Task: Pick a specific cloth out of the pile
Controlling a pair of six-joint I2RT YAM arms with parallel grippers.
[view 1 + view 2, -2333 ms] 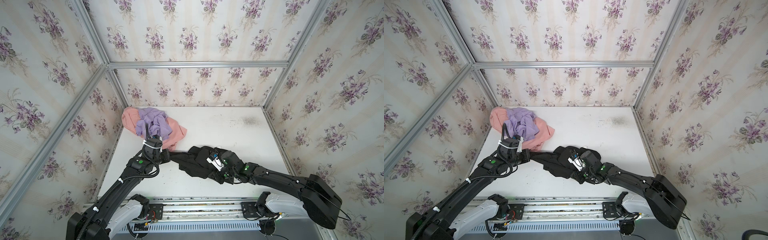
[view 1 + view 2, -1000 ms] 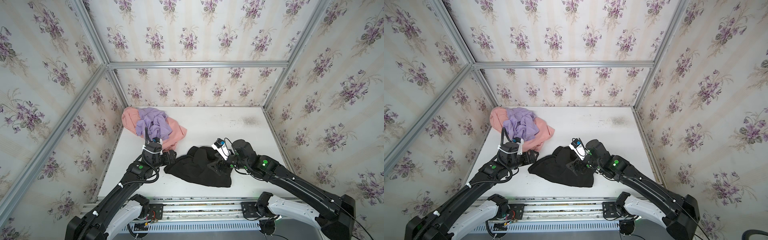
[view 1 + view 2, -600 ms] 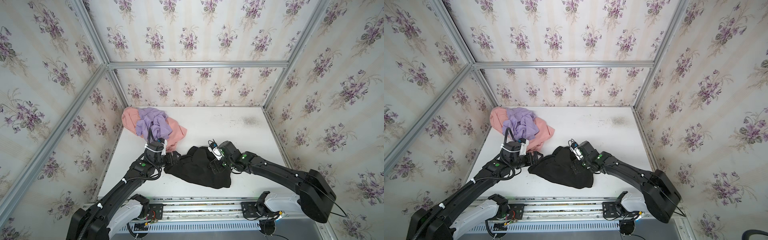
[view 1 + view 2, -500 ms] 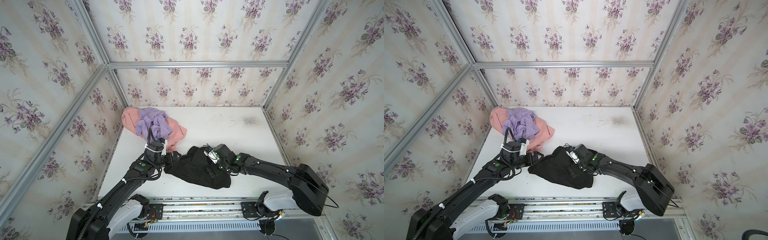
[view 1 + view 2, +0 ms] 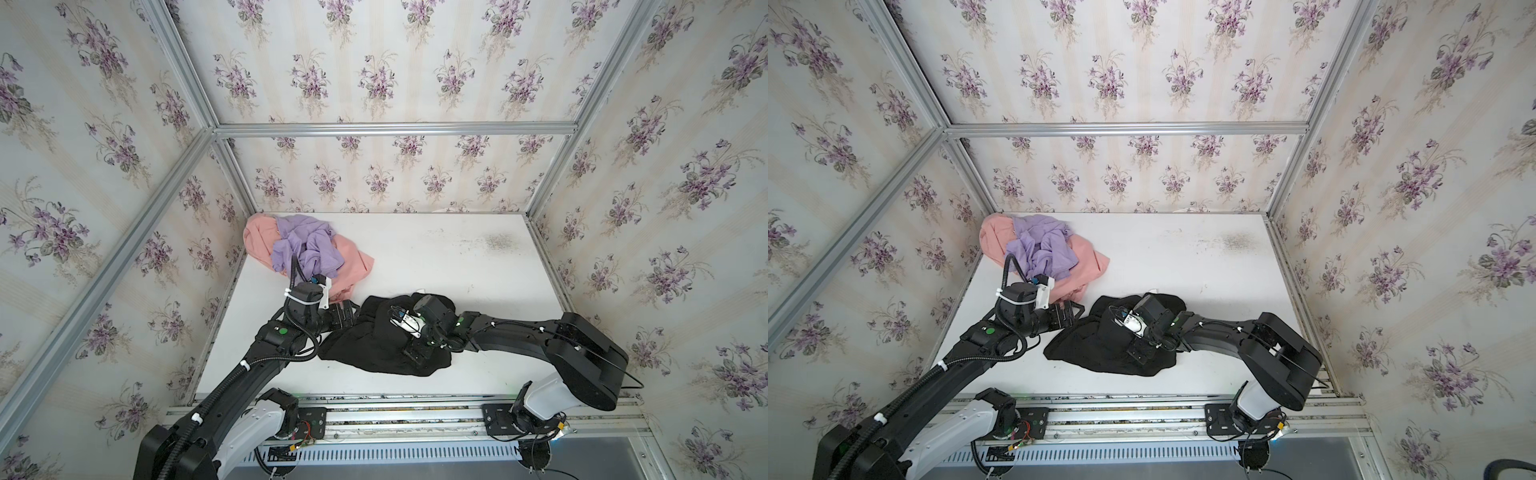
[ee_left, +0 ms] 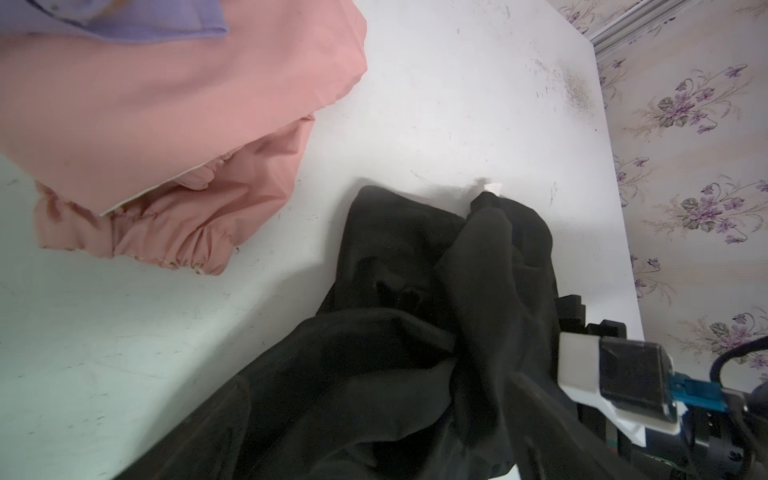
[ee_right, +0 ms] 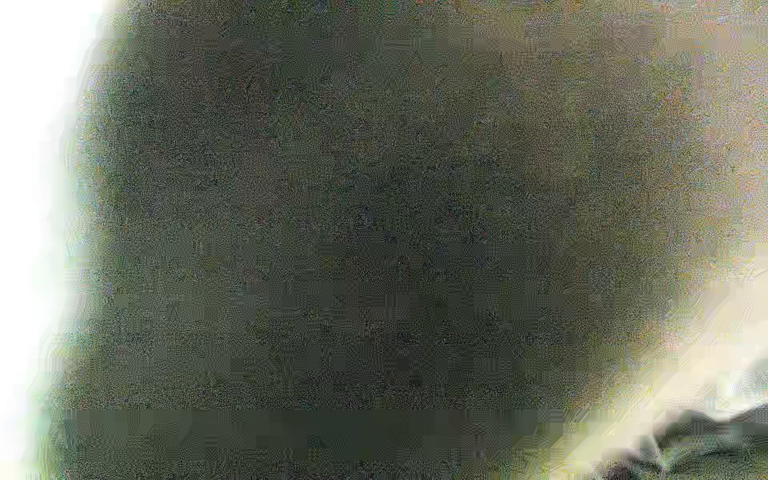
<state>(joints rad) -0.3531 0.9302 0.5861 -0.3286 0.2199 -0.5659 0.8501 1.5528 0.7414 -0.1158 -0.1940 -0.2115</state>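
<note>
The cloth (image 5: 365, 349) lies on the tabletop (image 5: 457, 257), apart from the pile (image 5: 353, 266).
Your left pincer (image 5: 345, 316) gapes wide at its edge; your right pincer (image 5: 417, 353) sits on it, spread unclear.

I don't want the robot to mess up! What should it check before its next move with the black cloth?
1. Black cloth off the pile: ok. It lies alone on the table, with a bare gap to the pink cloth.
2. Purple cloth lying on the pink cloth: ok.
3. White tag showing, so it is the right cloth: ok.
4. Left gripper open: ok, beside the black cloth's edge.
5. Right gripper open: cannot tell. It is black on black over the cloth, and its wrist view is a blur.
</note>
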